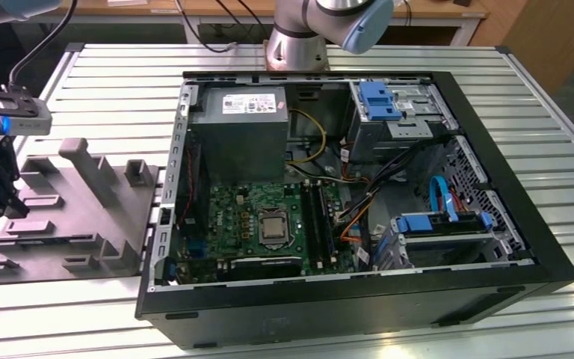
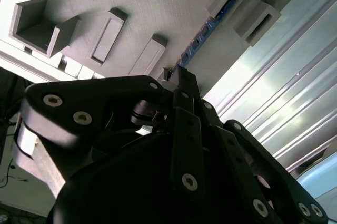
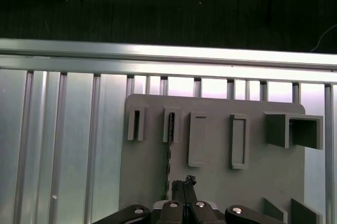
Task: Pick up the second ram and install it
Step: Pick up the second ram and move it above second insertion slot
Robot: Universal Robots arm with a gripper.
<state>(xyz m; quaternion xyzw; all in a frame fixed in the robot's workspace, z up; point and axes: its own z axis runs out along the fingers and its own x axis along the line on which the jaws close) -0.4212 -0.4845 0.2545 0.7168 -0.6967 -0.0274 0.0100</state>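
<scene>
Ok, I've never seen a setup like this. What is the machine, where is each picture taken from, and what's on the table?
The machine is a single robot arm, standing at the top of the exterior view and ending in a black gripper. The exterior view comes from a camera off the arm, looking down on a slatted metal table. On the table lies an open computer case with its green motherboard showing. At the exterior view's left is a grey holder with slots. The two wrist views come from cameras riding on the arm, looking past the gripper at that holder. A thin blue ram stick stands on edge in one slot, and the gripper is right at its end. Whether it grips the stick I cannot tell.
</scene>
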